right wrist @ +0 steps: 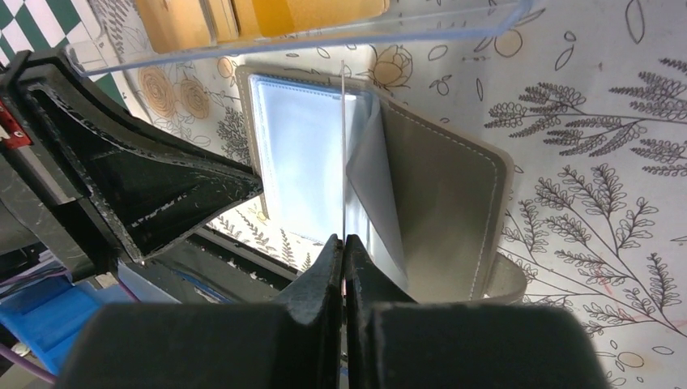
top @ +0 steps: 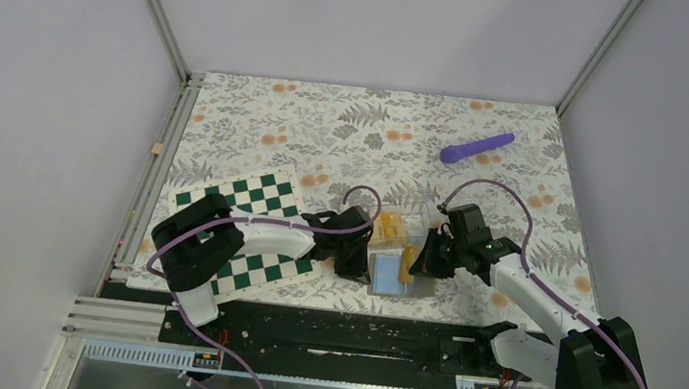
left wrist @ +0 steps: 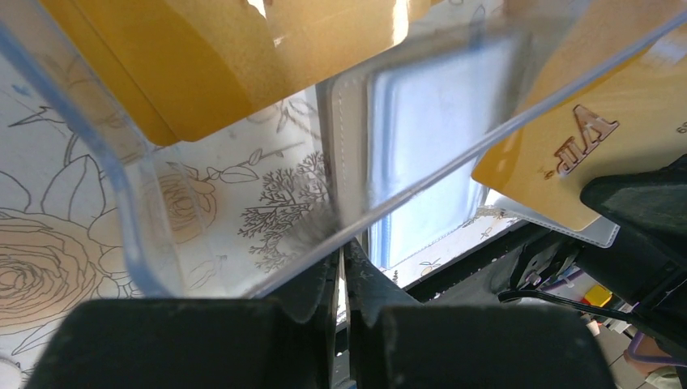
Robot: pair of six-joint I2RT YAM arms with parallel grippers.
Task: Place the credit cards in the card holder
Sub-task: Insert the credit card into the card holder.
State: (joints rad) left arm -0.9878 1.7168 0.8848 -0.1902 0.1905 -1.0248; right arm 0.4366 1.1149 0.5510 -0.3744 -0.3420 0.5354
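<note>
Several orange-yellow credit cards (top: 389, 226) (left wrist: 202, 65) (right wrist: 267, 20) lie in a clear plastic box (top: 384, 240). Just in front of it the card holder (top: 388, 276) (right wrist: 437, 186) (left wrist: 429, 227) lies open, grey cover down, its clear sleeves showing. Another card (left wrist: 575, 146) (top: 408, 264) is held up over the holder by my right gripper. My left gripper (top: 355, 259) (left wrist: 344, 255) is shut at the holder's left edge. My right gripper (top: 423, 261) (right wrist: 343, 243) is shut on this card, which stands up edge-on.
A green-and-white chessboard (top: 248, 199) lies to the left under the left arm. A purple rod (top: 477, 147) rests at the far right of the floral tabletop. Grey walls close the table on three sides, and a black rail (top: 336, 334) runs along the near edge.
</note>
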